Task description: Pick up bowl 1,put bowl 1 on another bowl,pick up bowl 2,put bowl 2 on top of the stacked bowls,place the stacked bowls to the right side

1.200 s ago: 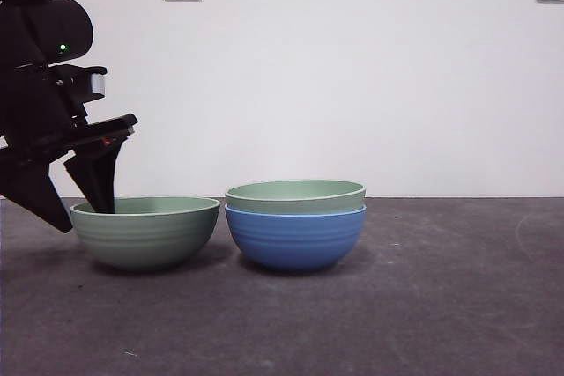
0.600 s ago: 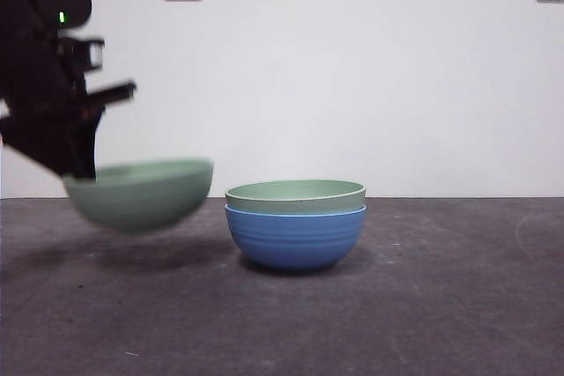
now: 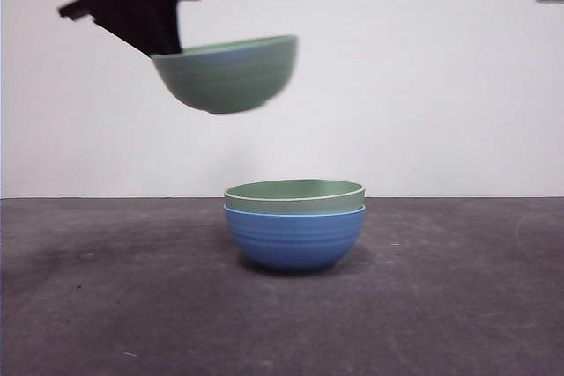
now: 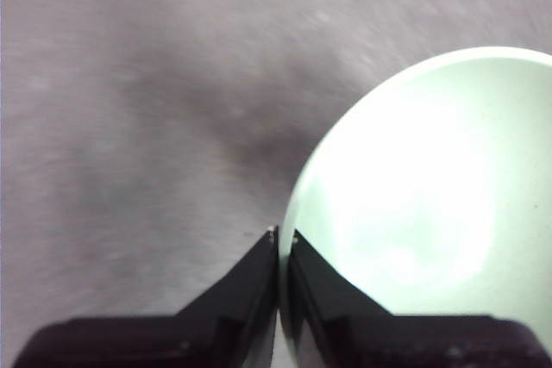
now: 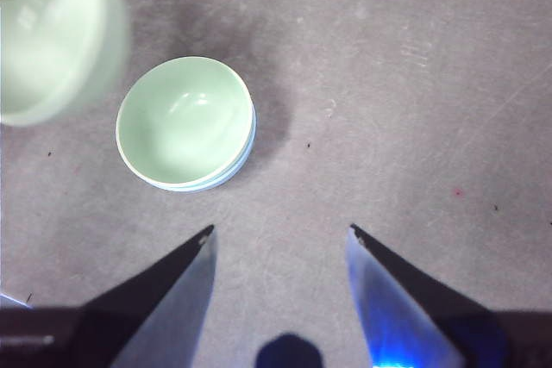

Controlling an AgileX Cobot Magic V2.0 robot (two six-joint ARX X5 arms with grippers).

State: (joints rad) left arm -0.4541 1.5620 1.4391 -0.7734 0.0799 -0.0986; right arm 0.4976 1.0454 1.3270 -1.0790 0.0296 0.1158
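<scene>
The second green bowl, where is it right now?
In the front view the second green bowl hangs in the air, pinched at its rim by the left claw, above and left of the blue bowl.

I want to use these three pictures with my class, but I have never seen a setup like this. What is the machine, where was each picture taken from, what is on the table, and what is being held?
This is a robot with two arms at a table, each ending in a gripper with two black jaws. One picture comes from a low camera looking level across the dark table. The other two come from cameras on the arms' wrists, looking down past the jaws.

On the table stands a blue bowl with a pale green bowl nested inside it. The right wrist picture shows that pair from above.

The left gripper pinches the rim of a second green bowl and holds it in the air, up and to one side of the stack. The right gripper is open, holds nothing and hangs well above the table.
</scene>
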